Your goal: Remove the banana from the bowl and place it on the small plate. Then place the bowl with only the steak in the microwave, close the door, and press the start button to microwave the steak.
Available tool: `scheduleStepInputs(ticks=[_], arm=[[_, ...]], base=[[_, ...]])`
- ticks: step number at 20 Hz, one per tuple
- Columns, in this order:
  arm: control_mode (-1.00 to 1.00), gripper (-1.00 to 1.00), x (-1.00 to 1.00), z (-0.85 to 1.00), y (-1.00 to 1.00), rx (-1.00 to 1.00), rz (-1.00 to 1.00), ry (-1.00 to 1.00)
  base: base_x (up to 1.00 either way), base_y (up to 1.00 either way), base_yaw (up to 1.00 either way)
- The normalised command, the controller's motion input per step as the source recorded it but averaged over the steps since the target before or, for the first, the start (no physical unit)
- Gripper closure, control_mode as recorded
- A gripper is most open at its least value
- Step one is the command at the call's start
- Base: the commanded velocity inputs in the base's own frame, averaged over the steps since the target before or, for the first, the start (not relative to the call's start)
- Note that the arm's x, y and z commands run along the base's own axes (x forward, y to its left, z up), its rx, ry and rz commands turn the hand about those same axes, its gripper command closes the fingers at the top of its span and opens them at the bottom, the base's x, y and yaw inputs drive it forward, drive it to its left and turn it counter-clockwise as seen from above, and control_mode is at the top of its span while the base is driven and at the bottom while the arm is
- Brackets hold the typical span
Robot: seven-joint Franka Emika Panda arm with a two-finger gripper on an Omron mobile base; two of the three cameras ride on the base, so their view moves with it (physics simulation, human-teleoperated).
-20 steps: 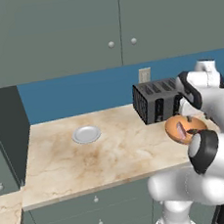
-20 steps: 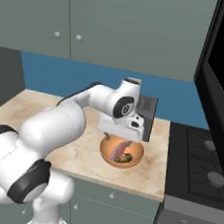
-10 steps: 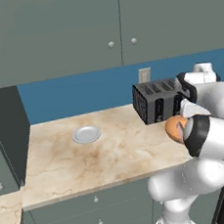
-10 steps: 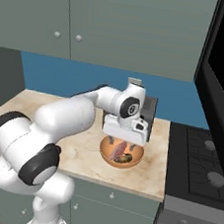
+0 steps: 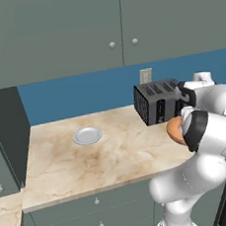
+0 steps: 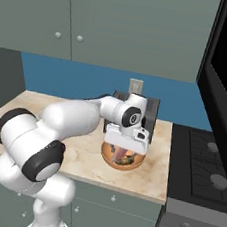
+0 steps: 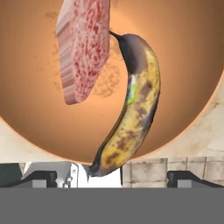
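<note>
Bowl point(image 7: 39, 131) holds banana point(image 7: 133, 105) and steak point(image 7: 83, 48), jaws spread wide above them.

arm: reaching fwd, wrist bent down | hand point(image 6: 125, 146): pointing down, fingers spread wide

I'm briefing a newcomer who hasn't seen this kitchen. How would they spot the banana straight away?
Find the marble counter with the dark slotted toaster at its right end; in front of it sits an orange-brown bowl. Inside it, the banana is the curved, yellow, brown-spotted piece beside the steak, a flat pink slab.
</note>
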Motion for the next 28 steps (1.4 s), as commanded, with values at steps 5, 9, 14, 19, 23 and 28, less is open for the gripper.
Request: scheduleStepInputs(ticks=[5, 9, 14, 19, 23, 28], arm=[[-1.00, -1.00, 0.01, -0.28, 0.00, 0.00, 0.00, 0.00], [-1.00, -1.00, 0.07, -0.21, 0.00, 0.00, 0.00, 0.00], [-1.00, -1.00, 0.11, -0.18, 0.00, 0.00, 0.00, 0.00], [-1.00, -1.00, 0.01, -0.19, 0.00, 0.00, 0.00, 0.00], [-1.00, -1.00, 0.00, -0.22, 0.00, 0.00, 0.00, 0.00], [-1.00, 1.00, 0.00, -0.18, 0.00, 0.00, 0.00, -0.01]], base=[[0.00, 0.00, 0.00], [0.00, 0.00, 0.00], [0.00, 0.00, 0.00], [0.00, 0.00, 0.00], [0.00, 0.00, 0.00], [0.00, 0.00, 0.00]])
